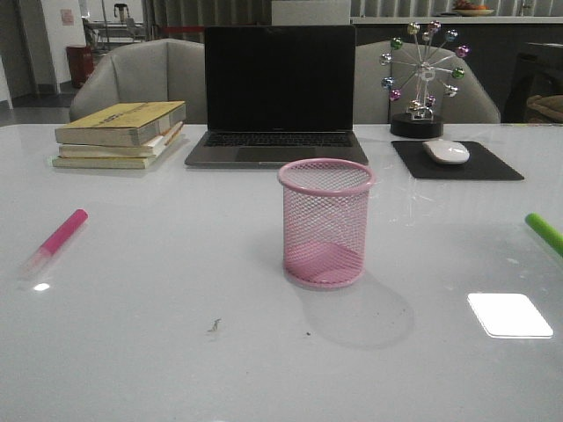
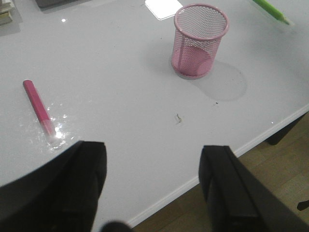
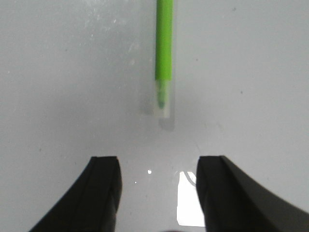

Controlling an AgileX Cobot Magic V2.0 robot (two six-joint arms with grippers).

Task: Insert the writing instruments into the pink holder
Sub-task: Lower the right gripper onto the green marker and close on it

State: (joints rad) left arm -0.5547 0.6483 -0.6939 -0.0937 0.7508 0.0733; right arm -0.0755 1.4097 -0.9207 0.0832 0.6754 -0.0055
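The pink mesh holder (image 1: 326,223) (image 2: 200,40) stands upright and empty at the table's middle. A magenta marker (image 1: 54,243) (image 2: 38,106) lies flat on the left side of the table, its pale end toward the front edge. A green marker (image 1: 544,232) (image 3: 163,53) (image 2: 271,10) lies at the right edge of the front view. Over the table's front edge hangs my left gripper (image 2: 154,157), open and empty, well short of the magenta marker. My right gripper (image 3: 159,166) is open above the table, just short of the green marker's whitish tip. Neither gripper shows in the front view.
Behind the holder sit a dark laptop (image 1: 277,97), a stack of books (image 1: 121,134) at the back left, and a mouse (image 1: 446,151) on a black pad (image 1: 456,162) beside a ferris-wheel ornament (image 1: 420,77). The table's front edge (image 2: 227,154) runs below my left fingers.
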